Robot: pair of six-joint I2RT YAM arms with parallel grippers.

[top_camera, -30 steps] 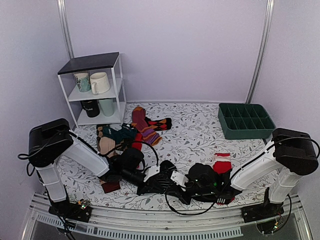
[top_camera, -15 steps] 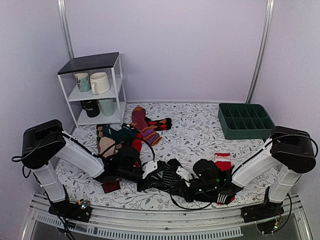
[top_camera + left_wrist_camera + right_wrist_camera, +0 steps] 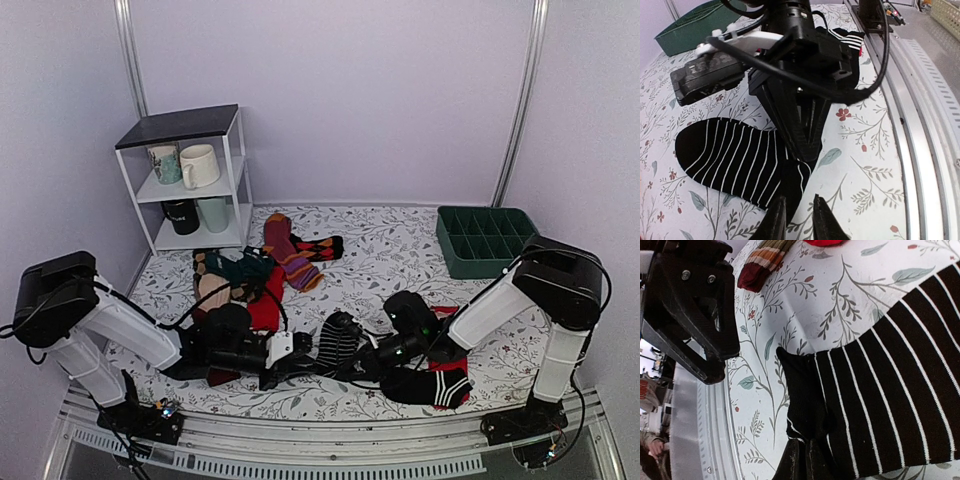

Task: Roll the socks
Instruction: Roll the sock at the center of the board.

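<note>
the striped sock [image 3: 338,345] lies flat on the surface [image 3: 380,270] near the front edge, between both arms. the right claw [image 3: 801,446] is closed together on its end, probably to start the roll. the left claw [image 3: 797,204], slightly apart, hovers just beside the same end, not gripping.

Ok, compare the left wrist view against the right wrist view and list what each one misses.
Left wrist only: the dark green compartment tray and the right gripper pinching the black knit sock with thin white stripes. Right wrist only: a brown sock with an orange-striped cuff, a plain red sock's edge and the left gripper. Both: that striped sock on the floral tablecloth.
</note>
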